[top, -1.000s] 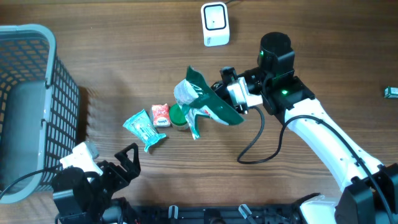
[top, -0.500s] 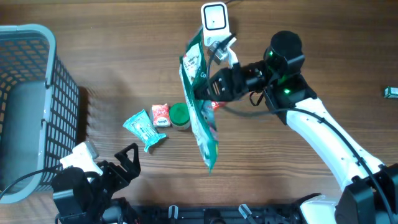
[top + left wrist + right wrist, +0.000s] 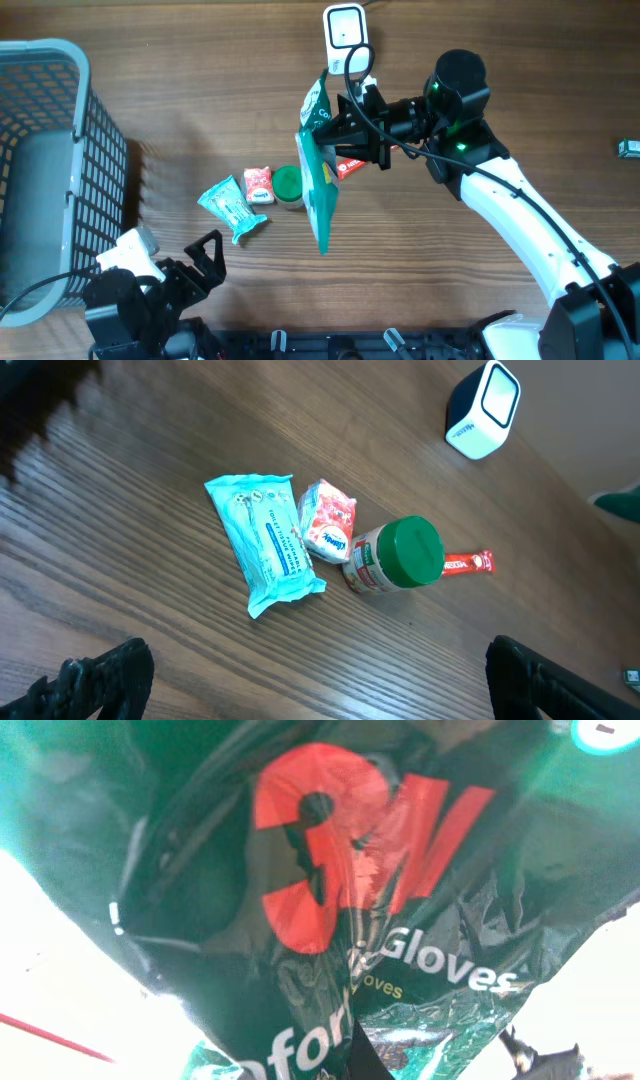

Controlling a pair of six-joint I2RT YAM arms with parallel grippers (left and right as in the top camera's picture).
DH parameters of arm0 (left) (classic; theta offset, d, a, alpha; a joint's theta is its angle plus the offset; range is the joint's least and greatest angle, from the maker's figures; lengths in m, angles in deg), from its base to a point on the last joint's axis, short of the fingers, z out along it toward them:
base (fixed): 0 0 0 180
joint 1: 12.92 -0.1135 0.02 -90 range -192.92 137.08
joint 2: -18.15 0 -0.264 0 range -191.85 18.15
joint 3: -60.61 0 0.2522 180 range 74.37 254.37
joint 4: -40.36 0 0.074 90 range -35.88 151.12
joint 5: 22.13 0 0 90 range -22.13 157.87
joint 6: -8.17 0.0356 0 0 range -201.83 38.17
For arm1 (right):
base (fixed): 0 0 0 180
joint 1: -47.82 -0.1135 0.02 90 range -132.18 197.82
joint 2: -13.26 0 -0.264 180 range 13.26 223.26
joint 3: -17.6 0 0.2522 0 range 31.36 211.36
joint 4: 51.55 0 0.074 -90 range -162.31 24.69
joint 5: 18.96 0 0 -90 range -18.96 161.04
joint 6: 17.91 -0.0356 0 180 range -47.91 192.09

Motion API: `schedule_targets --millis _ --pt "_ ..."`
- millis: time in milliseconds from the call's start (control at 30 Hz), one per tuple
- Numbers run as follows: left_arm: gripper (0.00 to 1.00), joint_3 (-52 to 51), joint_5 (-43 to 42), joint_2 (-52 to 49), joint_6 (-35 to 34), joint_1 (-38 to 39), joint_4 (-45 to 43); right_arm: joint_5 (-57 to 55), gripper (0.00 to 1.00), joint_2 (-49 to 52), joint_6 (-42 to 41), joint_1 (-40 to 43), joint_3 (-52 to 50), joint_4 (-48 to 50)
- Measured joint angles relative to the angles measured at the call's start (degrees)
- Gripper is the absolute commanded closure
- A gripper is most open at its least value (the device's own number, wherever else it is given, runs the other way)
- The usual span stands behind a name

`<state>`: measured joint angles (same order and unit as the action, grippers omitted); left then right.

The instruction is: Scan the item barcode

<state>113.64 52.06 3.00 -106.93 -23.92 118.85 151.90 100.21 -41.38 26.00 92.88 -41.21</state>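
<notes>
Over the middle of the wooden table point(image 3: 200, 80), seen from above, the right hand point(image 3: 338, 140) is clamped tight on the upper part of a green glove packet point(image 3: 322, 185) and holds it off the surface. The packet hangs edge-on toward the overhead camera, its narrow lower end pointing toward 6 o'clock. The right wrist view is filled by the packet's crinkled film, with a red "3M" and the word "Gloves" on it. At 12 o'clock from the packet, close to the far table edge, stands the white scanner point(image 3: 346, 38), near the packet's top edge but apart from it. The right arm reaches in from 4 o'clock. At 9 o'clock from the packet, a green-lidded jar point(image 3: 288, 186) lies just beside the packet's hanging edge, then a red and white sachet point(image 3: 258, 184) and a teal wipes packet point(image 3: 232, 207), all close together. A thin red stick point(image 3: 467, 563) lies just past the jar. A grey mesh basket point(image 3: 60, 170) fills the 9 o'clock table edge. At 7 o'clock the left hand point(image 3: 197, 262) hovers with its fingers wide apart and nothing between them. Bare wood lies open between basket and scanner, and from 3 o'clock out to a small object point(image 3: 628, 149) at the edge.
</notes>
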Motion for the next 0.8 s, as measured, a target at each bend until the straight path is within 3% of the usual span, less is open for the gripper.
schedule_targets --millis 67,200,400,500,567,633,800 --pt "0.0 0.0 0.0 0.0 0.0 0.0 0.0 -2.14 0.96 0.0 7.58 0.02 0.0 0.0" --pt "0.0 0.0 0.0 0.0 0.0 0.0 0.0 -7.23 0.96 0.0 31.34 0.0 0.02 -1.38" --pt "0.0 0.0 0.0 0.0 0.0 0.0 0.0 -9.16 0.96 0.0 56.3 0.02 0.02 -3.96" --pt "0.0 0.0 -0.02 0.0 0.0 0.0 0.04 -10.95 0.96 -0.07 70.79 0.0 0.66 -18.53" --pt "0.0 0.0 -0.02 0.0 0.0 0.0 0.07 -17.2 0.96 0.22 84.85 0.0 0.63 -37.86" --pt "0.0 0.0 0.0 0.0 0.0 0.0 -0.02 -19.91 0.96 0.98 93.74 0.02 -0.52 -40.98" --pt "0.0 0.0 0.0 0.0 0.0 0.0 0.0 -23.58 0.96 2.49 102.77 0.24 -5.75 -35.41"
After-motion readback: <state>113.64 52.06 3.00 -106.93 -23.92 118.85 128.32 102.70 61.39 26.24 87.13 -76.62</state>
